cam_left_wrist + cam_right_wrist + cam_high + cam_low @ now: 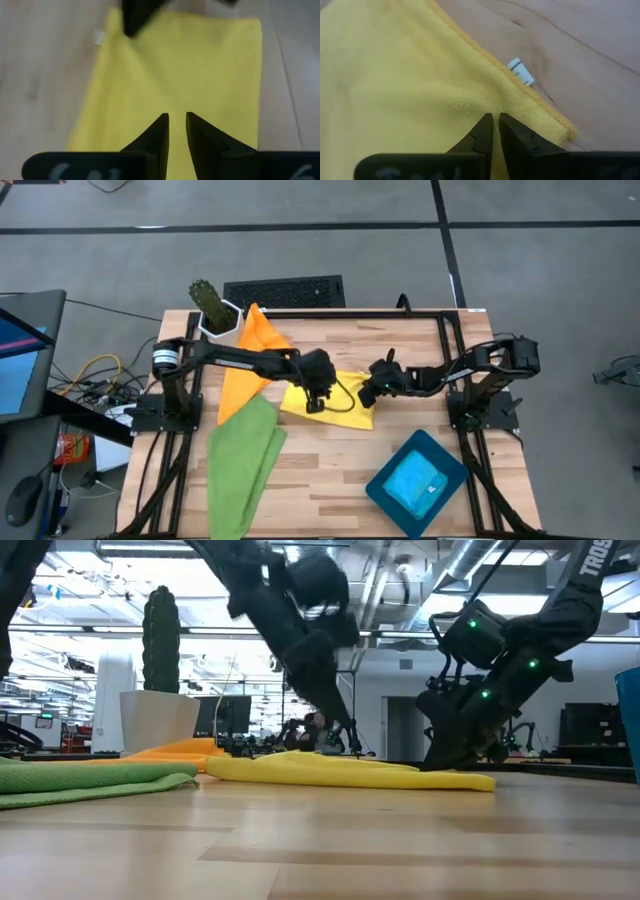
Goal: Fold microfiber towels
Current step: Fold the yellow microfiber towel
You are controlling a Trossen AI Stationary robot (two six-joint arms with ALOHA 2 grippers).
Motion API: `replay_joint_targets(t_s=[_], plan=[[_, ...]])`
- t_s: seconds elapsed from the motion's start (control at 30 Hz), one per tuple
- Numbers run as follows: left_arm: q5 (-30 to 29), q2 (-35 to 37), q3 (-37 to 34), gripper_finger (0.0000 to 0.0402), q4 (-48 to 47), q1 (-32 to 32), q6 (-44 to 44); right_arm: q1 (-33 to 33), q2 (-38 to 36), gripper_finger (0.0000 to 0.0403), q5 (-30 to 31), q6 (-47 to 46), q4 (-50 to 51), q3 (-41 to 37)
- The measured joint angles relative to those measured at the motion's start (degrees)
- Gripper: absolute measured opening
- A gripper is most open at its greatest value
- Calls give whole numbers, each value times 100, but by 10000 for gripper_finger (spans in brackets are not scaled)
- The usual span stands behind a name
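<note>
Soft yellow microfiber towel (330, 402) lying flat beneath both claws, left gripper (177, 131) hovering over its middle, right gripper (495, 131) pinching its edge near the white tag (520, 71), long axis running between them.

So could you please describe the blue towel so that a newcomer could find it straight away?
Start at the wooden table and go to its near right corner, where a dark teal tray sits turned at an angle. The light blue towel lies folded inside that tray. It is the only towel in a container; the yellow towel, orange towel and green towel all lie on the bare wood.
</note>
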State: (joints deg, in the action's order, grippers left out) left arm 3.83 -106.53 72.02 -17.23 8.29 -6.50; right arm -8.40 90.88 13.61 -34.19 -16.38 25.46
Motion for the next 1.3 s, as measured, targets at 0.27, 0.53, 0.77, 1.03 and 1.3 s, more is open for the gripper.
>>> replay_joint_targets(t_s=[0.27,0.53,0.77,1.03,1.3], plan=[[624,459,-849,36,808,1032,351,17,1,58,-8,261,47,2],[1069,458,-2227,5,2213,1865,897,17,3,58,-17,371,46,0],[478,414,-2649,2,2428,1828,590,-34,-235,58,-70,422,19,-31],[346,818,-2338,0,2257,1833,1005,587,-1045,58,-35,77,-711,-18],[1046,1830,-2254,0,1486,1609,1386,1880,-302,58,48,-420,-1300,-9]])
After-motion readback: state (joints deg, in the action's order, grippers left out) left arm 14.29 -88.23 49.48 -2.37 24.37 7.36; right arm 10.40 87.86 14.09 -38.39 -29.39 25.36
